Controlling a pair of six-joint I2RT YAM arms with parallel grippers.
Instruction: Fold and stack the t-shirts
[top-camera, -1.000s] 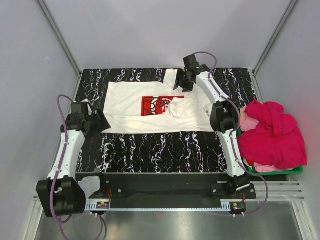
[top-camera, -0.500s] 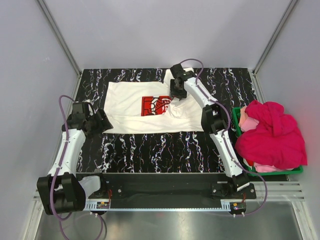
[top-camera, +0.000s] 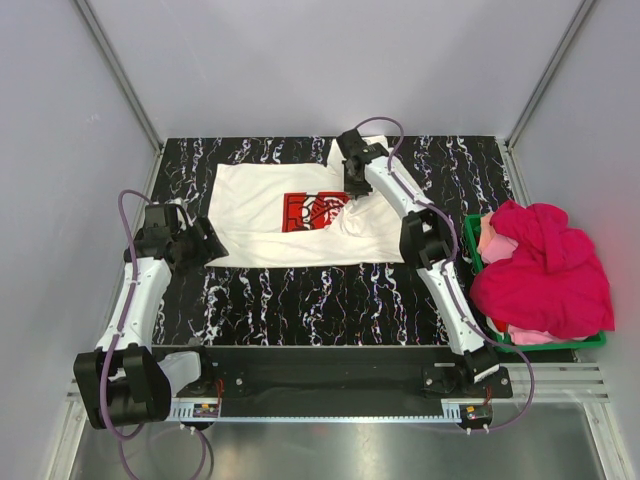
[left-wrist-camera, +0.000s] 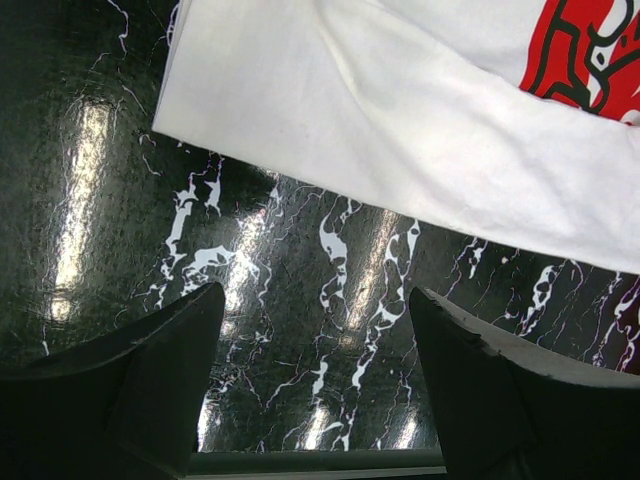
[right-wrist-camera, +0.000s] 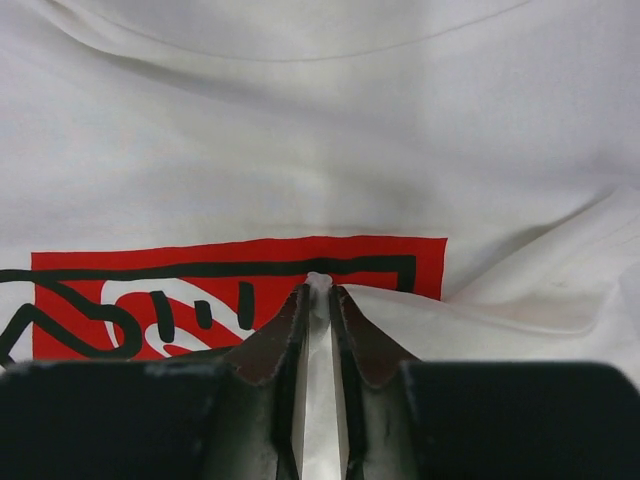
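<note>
The counter (top-camera: 300, 300) carries the white shirt (top-camera: 255, 215) spread flat, with its right side bunched in toward the red print (top-camera: 308, 210). Pink shirts (top-camera: 550, 270) are heaped in the basket (top-camera: 560, 343) to the right.

Your right claw (right-wrist-camera: 318, 298) is pinched nearly closed on a ridge of white cloth at the print. Carry that fold across low and level, and let go only once the edge lies straight. Your left claw (left-wrist-camera: 315, 300) gapes wide and empty over bare counter, just beside the shirt's near-left corner. Pin that hem if the cloth drags.

Hidden:
- The right arm covers the collar and right sleeve.
- The number of layers in the pinch is unclear.
- The pink shirts can't be counted.
</note>
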